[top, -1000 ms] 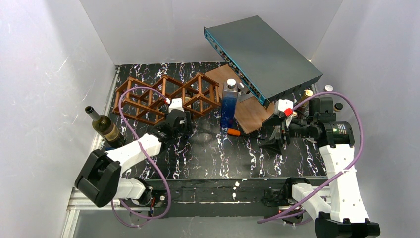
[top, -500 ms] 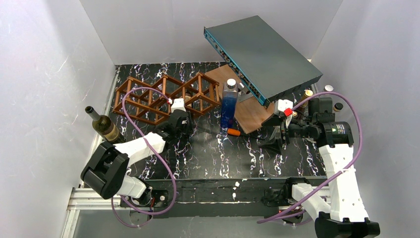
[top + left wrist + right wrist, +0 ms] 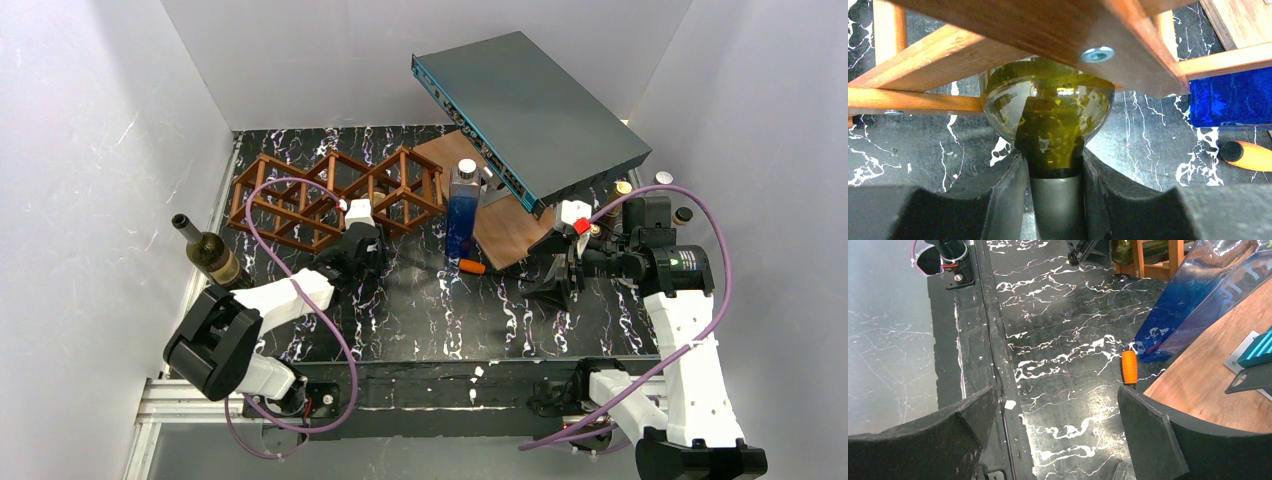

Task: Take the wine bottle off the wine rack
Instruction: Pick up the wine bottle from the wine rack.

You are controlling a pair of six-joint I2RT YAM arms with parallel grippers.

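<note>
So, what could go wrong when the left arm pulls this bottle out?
The left end effector holds the wine bottle only by its smooth neck, so it may slip. The bottle's shoulder sits right under a bar of the wine rack; a tilted pull could drag the rack. The blue bottle beside the rack might get knocked.

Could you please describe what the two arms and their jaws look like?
Both the left arm and right arm have white links between chunky black joint housings, each trailed by a looping purple cable. The right arm has a small red tag near its wrist. The jaws are black, thick and wedge-shaped.
</note>
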